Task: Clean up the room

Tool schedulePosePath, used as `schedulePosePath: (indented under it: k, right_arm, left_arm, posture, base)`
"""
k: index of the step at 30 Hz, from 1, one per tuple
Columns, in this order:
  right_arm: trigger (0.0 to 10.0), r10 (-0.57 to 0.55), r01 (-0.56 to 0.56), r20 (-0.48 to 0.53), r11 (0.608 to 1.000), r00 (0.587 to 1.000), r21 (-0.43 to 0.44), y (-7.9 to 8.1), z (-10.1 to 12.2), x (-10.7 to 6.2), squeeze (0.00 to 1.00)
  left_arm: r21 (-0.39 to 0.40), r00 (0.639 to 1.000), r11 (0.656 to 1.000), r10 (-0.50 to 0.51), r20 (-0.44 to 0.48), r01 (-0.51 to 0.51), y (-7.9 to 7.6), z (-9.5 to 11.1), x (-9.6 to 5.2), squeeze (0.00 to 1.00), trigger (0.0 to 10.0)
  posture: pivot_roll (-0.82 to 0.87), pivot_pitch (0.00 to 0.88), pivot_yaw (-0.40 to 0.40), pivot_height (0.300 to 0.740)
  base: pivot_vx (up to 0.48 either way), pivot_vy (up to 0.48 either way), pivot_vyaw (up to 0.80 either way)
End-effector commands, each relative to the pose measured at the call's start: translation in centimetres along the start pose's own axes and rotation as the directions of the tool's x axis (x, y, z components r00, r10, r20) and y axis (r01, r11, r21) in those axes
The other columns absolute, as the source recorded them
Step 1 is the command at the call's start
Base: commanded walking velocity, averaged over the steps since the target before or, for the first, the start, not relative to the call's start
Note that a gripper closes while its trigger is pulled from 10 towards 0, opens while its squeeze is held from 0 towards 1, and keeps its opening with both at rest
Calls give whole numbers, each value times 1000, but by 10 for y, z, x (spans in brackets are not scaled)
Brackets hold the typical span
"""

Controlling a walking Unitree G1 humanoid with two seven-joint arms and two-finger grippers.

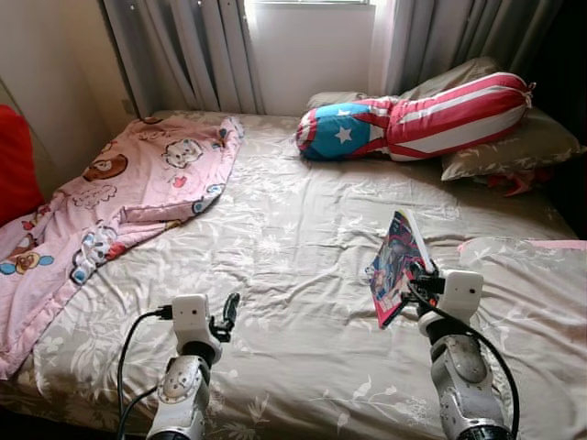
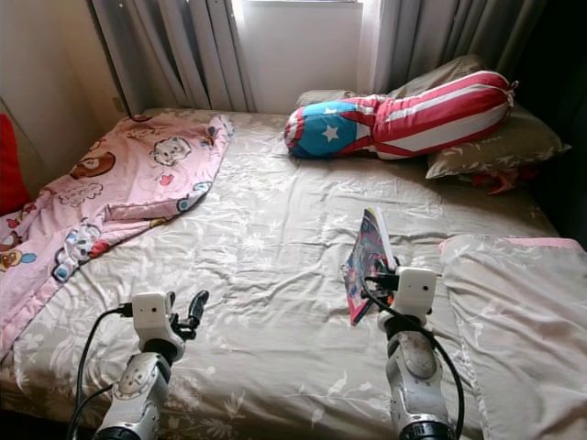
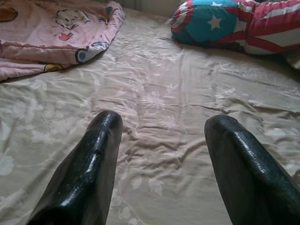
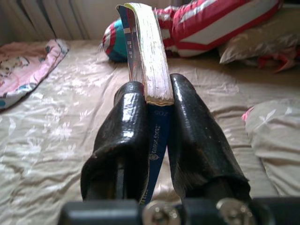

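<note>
Pinching a book upright in my right gripper above the bed; my left gripper hovers spread. Pink blanket lies rumpled leftward.

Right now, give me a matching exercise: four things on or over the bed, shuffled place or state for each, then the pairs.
Things:
1. book
2. pink blanket
3. star-and-stripes bolster
4. left gripper

States:
A. open, over bare sheet
B. crumpled at the bed's left side
C. clamped on edge between the right gripper fingers
D. lying across the pillows near the window

Pairs: 1-C, 2-B, 3-D, 4-A
</note>
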State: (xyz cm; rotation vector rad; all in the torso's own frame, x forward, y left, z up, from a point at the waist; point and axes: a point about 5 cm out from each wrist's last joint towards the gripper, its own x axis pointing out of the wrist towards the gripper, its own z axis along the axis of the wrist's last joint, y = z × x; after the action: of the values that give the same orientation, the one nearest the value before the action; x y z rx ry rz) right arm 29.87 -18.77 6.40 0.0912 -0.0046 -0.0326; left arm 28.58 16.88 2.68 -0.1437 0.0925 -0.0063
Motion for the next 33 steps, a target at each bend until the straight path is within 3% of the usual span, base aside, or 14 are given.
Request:
schedulePosePath:
  k: [1,7,14,33]
  right_arm:
    - [10000,-9,9,66,1000,998,-5,0,14,3,0]
    - [10000,-2,2,10,999,1000,-33,2,10,5,0]
    - [10000,-4,4,22,1000,1000,-15,3,8,2,0]
    - [10000,-19,19,15,1000,1000,-7,1,6,0,0]
  left_arm:
    - [5,1000,1000,-1,-3,1,0,1,1,0,10000]
    - [2,1000,1000,0,5,0,1,4,4,0,10000]
    - [1,1000,1000,4,10,-4,3,4,1,0,10000]
    - [-1,1000,1000,-11,2,11,0,0,-4,0,10000]
  posture:
    - [-134,0,6,707]
    - [-128,0,-3,707]
    - [-114,0,-2,663]
    - [-101,0,-16,663]
  base:
    - [0,0,0]
    - [0,0,0]
    - [0,0,0]
    - [0,0,0]
